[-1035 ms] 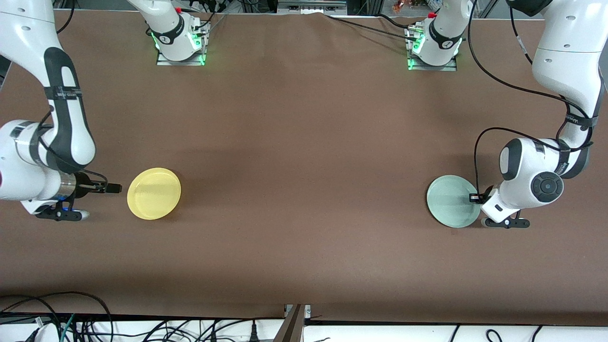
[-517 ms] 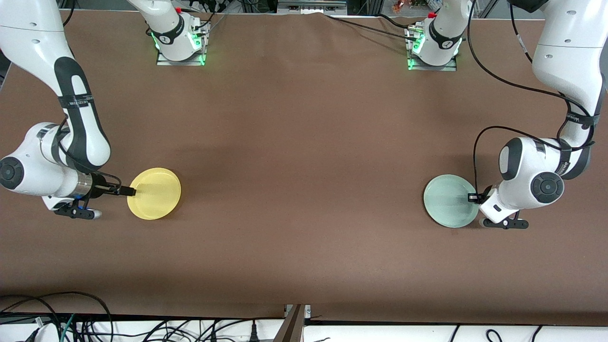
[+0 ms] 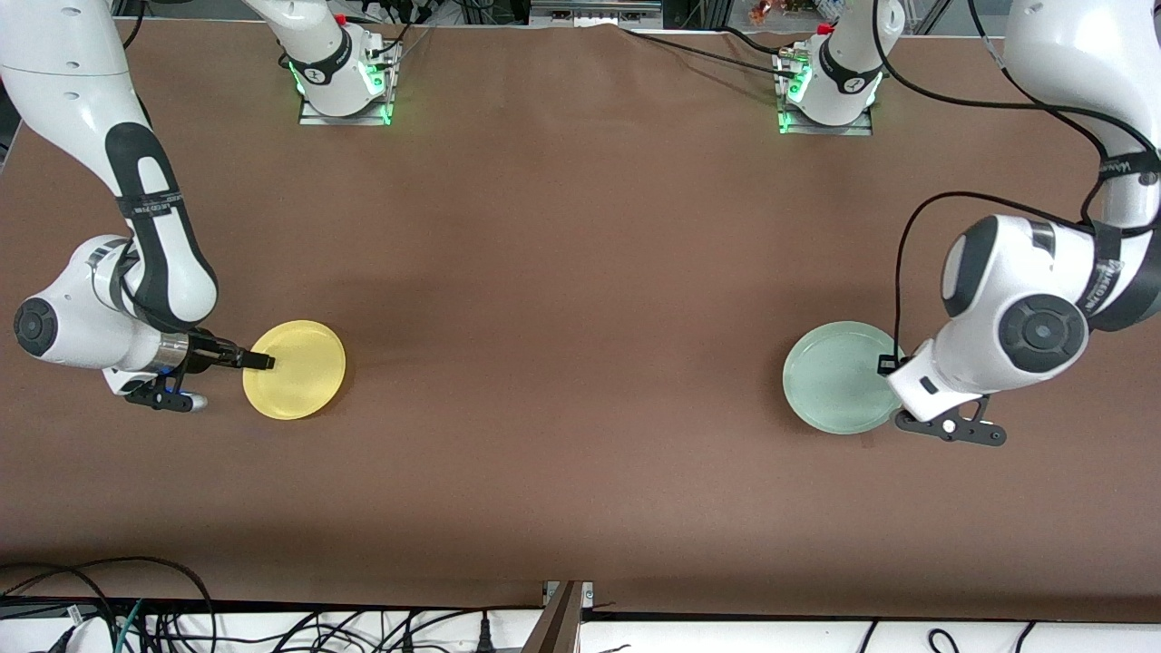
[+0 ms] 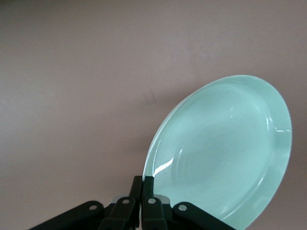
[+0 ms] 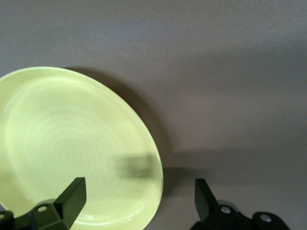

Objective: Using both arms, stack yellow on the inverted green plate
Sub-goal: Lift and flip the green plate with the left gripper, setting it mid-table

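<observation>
The green plate [image 3: 836,377] lies toward the left arm's end of the worktop [image 3: 580,272], well apart from the yellow plate [image 3: 295,369], which lies toward the right arm's end. In the left wrist view the green plate [image 4: 225,153] is seen with its hollow side facing up, so it is not yet inverted, and it appears tilted. The left gripper [image 3: 887,365] is clamped on the green plate's rim at the edge toward the left arm's end; in its wrist view the jaws of the left gripper [image 4: 142,201] are pressed together on the thin rim. The right gripper [image 3: 261,362] is spread wide, with the yellow plate's rim between its fingers but not yet pinched; one finger is seen over the yellow plate [image 5: 72,148] and the other beside it.

Both plates are judged to be light, stiff and smooth, probably plastic, and therefore slippery under a narrow pinch. Only the low rim offers a hold, and a plate held at one edge may be expected to sag or swing when turned over.

The contact of the left fingertips with the rim is largely hidden by the wrist in the front view. The tip of the right finger over the yellow plate is blurred in the right wrist view. Whether the green plate's edge has left the worktop cannot be told for certain.
</observation>
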Robot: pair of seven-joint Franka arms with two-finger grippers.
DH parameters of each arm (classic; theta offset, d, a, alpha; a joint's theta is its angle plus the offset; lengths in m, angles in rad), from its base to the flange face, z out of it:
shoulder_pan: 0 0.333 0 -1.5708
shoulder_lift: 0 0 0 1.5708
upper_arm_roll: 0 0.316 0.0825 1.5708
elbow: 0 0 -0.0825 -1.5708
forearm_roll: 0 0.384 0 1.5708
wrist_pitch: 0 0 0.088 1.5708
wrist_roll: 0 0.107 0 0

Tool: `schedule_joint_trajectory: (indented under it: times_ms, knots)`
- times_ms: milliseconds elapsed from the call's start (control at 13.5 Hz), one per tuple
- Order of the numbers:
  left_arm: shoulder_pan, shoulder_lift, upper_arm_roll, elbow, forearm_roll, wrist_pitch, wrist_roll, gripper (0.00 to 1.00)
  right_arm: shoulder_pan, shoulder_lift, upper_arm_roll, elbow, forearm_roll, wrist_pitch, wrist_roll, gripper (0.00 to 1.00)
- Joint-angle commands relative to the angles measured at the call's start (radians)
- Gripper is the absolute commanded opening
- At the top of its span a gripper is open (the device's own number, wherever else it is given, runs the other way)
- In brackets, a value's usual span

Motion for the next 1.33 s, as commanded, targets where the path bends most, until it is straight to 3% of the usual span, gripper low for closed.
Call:
schedule_joint_trajectory:
  times_ms: [0,222,296,517,665,813,1257]
  knots:
    - [-0.144,0.017,0.018,0.067,0.097,-0.073,-0.023,0.00,-0.035,0.010,0.013,-0.007,0.060,0.014,-0.096,1.00]
    - [-0.309,0.025,0.024,0.087,0.258,-0.075,-0.165,0.00,-0.035,0.015,0.013,-0.004,0.062,0.014,-0.096,0.98]
    - [-0.366,0.029,0.024,0.086,0.337,-0.076,-0.232,0.00,-0.035,0.015,0.013,-0.002,0.062,0.014,-0.096,0.86]
    - [-0.569,0.092,0.029,0.092,0.555,-0.170,-0.426,0.00,-0.030,0.015,0.013,0.001,0.060,0.013,-0.099,0.35]
    - [-0.710,0.171,0.048,0.093,0.763,-0.298,-0.585,0.00,-0.024,0.015,0.013,0.001,0.060,0.011,-0.115,0.10]
    - [-0.785,0.230,0.052,0.101,0.850,-0.328,-0.619,0.00,-0.024,0.015,0.013,0.001,0.060,0.011,-0.115,0.01]
    - [-0.894,0.333,0.070,0.155,0.857,-0.322,-0.721,0.00,-0.018,0.010,0.019,0.027,0.060,-0.010,-0.096,0.00]
